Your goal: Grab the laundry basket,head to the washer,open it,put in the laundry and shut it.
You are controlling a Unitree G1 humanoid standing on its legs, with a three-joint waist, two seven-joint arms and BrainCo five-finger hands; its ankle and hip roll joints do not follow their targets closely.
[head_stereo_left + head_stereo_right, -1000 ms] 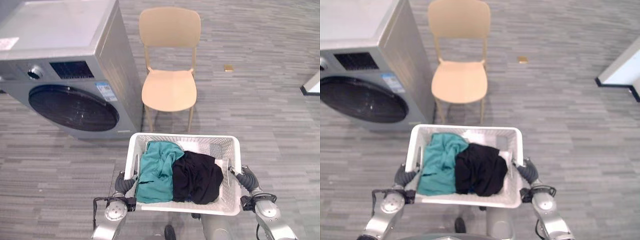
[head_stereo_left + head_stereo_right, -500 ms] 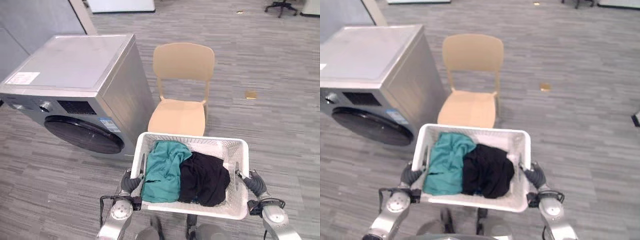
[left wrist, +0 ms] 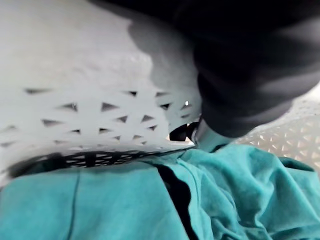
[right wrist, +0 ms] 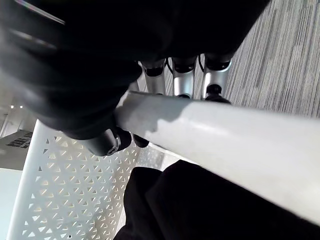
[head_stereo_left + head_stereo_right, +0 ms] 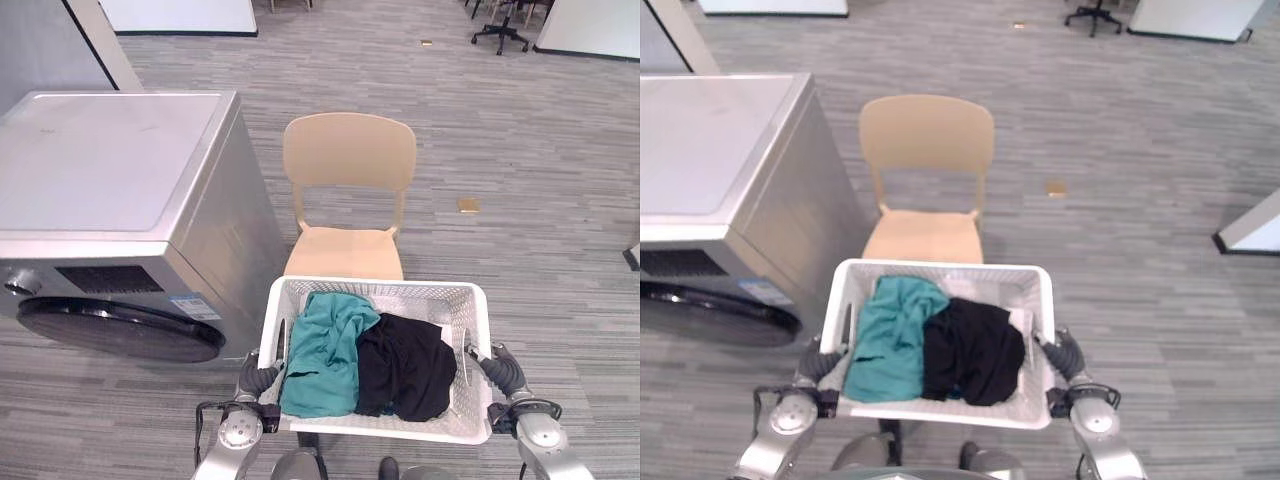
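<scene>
I hold a white mesh laundry basket (image 5: pixel 372 287) in front of me, off the floor. My left hand (image 5: pixel 256 377) grips its left side and my right hand (image 5: pixel 501 368) its right side. Inside lie a teal garment (image 5: pixel 322 350) on the left and a black garment (image 5: pixel 402 365) on the right. In the right wrist view my fingers (image 4: pixel 183 80) curl over the basket's rim (image 4: pixel 225 145). The left wrist view has the basket wall (image 3: pixel 75 75) and teal cloth (image 3: pixel 125 200) up close. The grey washer (image 5: pixel 110 190) stands ahead on the left with its dark round door (image 5: pixel 120 335) shut.
A beige chair (image 5: pixel 348 200) stands just beyond the basket, right beside the washer. A small tan object (image 5: pixel 468 205) lies on the grey floor further out. A black office chair (image 5: pixel 500 25) and white panels (image 5: pixel 180 15) are far back.
The whole view has shifted: the washer's top now shows larger at the left and its door sits lower. The basket stays in both hands with the clothes unmoved.
</scene>
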